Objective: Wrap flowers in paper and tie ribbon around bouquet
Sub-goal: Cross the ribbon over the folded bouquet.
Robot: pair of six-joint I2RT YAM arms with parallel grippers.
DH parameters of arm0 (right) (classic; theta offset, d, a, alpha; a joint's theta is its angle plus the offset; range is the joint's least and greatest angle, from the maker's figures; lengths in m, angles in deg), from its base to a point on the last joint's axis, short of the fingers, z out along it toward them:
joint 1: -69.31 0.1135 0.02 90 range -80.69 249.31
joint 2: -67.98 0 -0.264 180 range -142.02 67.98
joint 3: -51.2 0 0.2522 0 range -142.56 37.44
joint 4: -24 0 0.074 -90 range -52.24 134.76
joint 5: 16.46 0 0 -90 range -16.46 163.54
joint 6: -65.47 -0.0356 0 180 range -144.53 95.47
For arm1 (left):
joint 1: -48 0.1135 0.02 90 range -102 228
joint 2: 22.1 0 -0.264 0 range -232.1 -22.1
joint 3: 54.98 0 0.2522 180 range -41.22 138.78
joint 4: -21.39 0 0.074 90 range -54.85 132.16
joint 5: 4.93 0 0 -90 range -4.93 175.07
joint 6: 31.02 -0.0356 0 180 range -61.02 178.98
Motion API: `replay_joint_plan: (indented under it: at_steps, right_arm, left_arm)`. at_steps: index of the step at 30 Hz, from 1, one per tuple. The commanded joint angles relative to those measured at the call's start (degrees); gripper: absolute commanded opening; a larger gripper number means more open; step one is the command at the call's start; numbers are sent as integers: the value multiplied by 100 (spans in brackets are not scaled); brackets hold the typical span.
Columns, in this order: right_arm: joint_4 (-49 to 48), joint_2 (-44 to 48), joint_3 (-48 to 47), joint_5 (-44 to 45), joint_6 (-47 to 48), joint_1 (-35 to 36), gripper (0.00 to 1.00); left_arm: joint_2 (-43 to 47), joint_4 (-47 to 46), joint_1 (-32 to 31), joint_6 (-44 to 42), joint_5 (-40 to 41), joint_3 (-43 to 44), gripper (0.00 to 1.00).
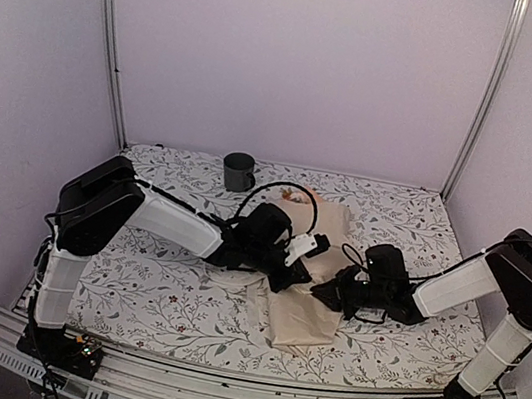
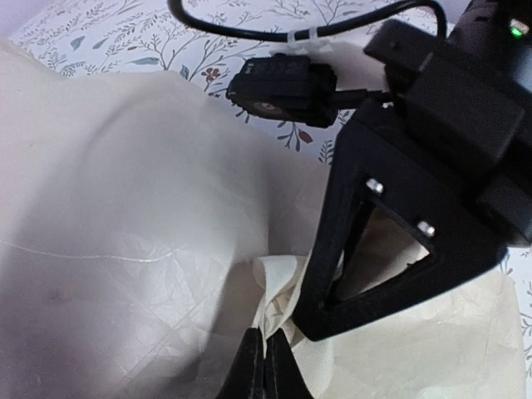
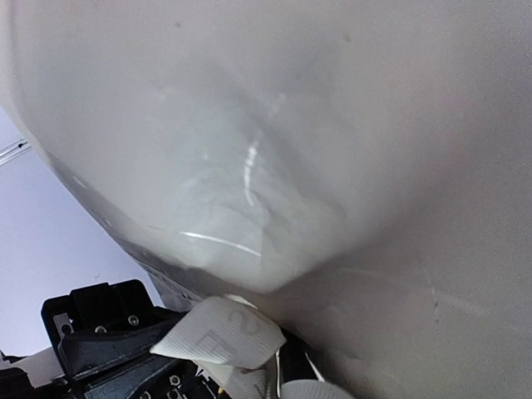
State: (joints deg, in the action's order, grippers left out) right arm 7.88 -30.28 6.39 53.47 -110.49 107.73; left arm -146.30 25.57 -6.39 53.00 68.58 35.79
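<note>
Pale lilac walls [image 1: 299, 53], metal corner posts [image 1: 111, 33] (two), floral-print tabletop [image 1: 160, 294].

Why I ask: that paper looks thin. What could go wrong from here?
1. The left fingers are shut on the pale ribbon; a pull might tear it or slip off.
2. The right fingers press on the same bundle right beside them, with a cable looping nearby; the arms could bump or snag.
3. The flowers barely peek out at the far end, so the loose wrap might open.
</note>
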Motion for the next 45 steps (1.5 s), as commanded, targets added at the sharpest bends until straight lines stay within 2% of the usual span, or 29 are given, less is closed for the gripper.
replay_joint_plan:
  at_steps: [1, 5, 15, 19, 23, 28, 31, 33, 36, 39, 41, 45]
  right_arm:
    - [-55, -98, -108, -84, 104, -162, 3]
    - [-16, 137, -77, -433, 596, -180, 0]
    - [225, 733, 366, -2367, 1893, -185, 0]
    - [829, 1322, 558, -2625, 2301, -185, 0]
    - [2024, 1843, 426, -2766, 2881, -288, 0]
    - [3188, 2256, 441, -2491, 3527, -996, 2]
    - [3383, 2448, 577, -2506, 3787, -1629, 9]
    - [3808, 2540, 372, -2250, 4044, -1788, 16]
    - [4507, 2524, -152, -1797, 4499, -1802, 29]
    - [4790, 2642, -613, -1322, 4975, -1617, 34]
    - [4894, 2726, -950, -802, 5439, -1155, 35]
    - [4319, 2551, -1214, -1223, 6220, -589, 39]
  left_arm:
    - [-13, -116, 60, -59, -130, -48, 0]
    - [-40, -86, 131, 10, 72, 78, 0]
    - [-312, 283, 231, 23, 653, 585, 0]
    - [-341, 334, 244, 7, 679, 543, 0]
    - [-341, 351, 244, -29, 594, 483, 0]
    - [-352, 326, 245, -27, 328, 425, 0]
    - [-391, 302, 237, 24, 116, 429, 0]
    - [-422, 300, 240, 21, 18, 429, 0]
    - [-462, 307, 245, 18, -54, 437, 0]
    - [-473, 299, 249, 3, -105, 428, 0]
    - [-481, 282, 259, 15, -146, 420, 0]
    - [-551, 262, 304, 42, -340, 449, 0]
